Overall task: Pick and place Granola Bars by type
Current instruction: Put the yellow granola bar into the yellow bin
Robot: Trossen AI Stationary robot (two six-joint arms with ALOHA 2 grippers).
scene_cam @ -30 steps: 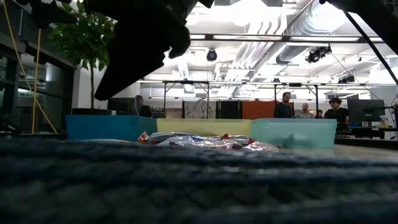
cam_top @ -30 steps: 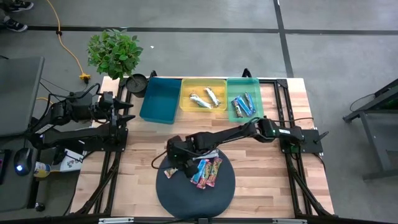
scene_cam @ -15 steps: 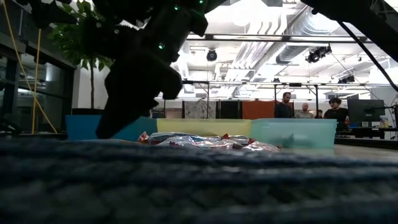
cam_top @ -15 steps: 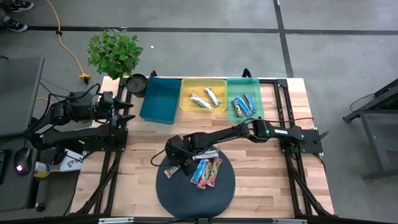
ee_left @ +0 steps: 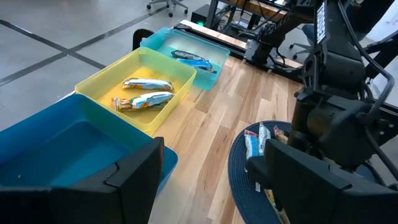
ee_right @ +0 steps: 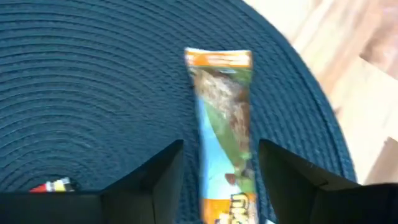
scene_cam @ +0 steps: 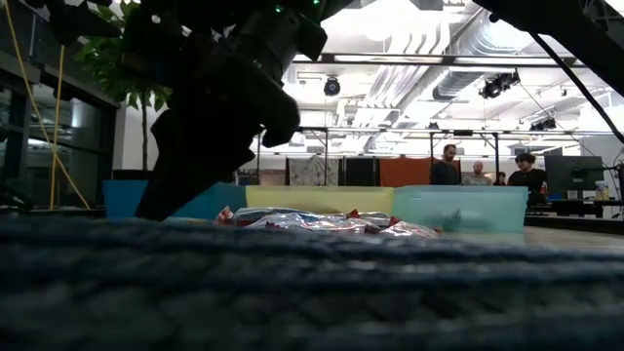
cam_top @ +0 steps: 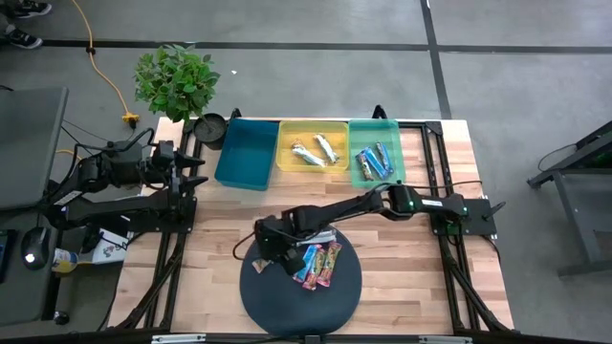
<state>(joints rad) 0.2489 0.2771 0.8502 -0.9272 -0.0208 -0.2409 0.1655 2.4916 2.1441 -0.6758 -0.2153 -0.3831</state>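
Note:
On the round dark blue mat [cam_top: 335, 296] lie several granola bars [cam_top: 318, 264] in blue and pink-red wrappers; the low view shows them as a shiny heap [scene_cam: 322, 222]. My right gripper [cam_top: 274, 250] is low over the mat's left part, open. In the right wrist view [ee_right: 221, 148] its fingers stand on either side of a blue-green bar with orange ends [ee_right: 222, 118], which lies flat on the mat. I see no touch. My left gripper [ee_left: 205, 171] waits open at the table's left edge [cam_top: 182, 170].
Along the far edge stand three bins: a blue one [cam_top: 247, 153], a yellow one [cam_top: 287, 134] holding silver bars [cam_top: 316, 151], and a green one [cam_top: 394, 134] holding blue bars [cam_top: 373, 162]. A plant [cam_top: 177, 78] and a black pot [cam_top: 210, 127] sit at the far left corner. People stand in the room [scene_cam: 448, 164].
My right gripper has moved down onto the left part of the mat and slightly toward the table's near edge, coming to stand astride one bar. The bars have not moved.

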